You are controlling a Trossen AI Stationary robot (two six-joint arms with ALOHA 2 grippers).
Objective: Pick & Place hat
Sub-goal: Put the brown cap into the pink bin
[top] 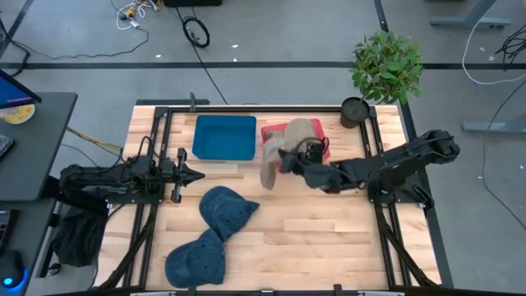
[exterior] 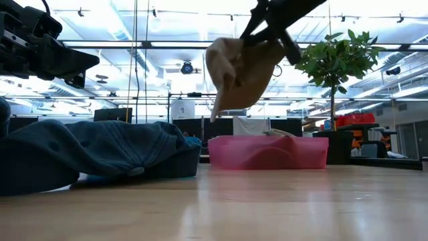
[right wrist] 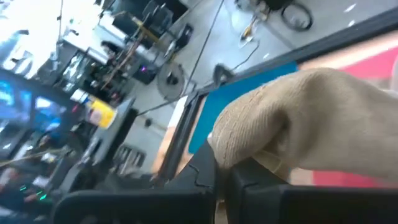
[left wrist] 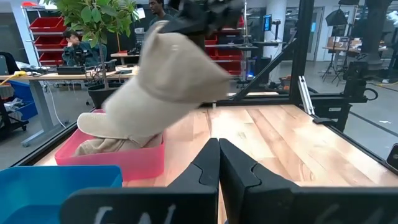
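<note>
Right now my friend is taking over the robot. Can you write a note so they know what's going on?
Right gripper: shut on the tan hat, held in the air by the pink bin.
Left gripper: shut, holding nothing, waiting at the table's left side.
Another tan hat lies in the pink bin. Two blue hats lie on the table. The blue bin looks empty.
Done: tan hat picked up.
Left: putting it down; its destination isn't clear.

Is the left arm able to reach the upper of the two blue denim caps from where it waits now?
Probably yes. The left gripper, jaws shut, waits just above that blue denim cap, with only bare wooden table between them. The right gripper is away, holding the beige cap.
</note>
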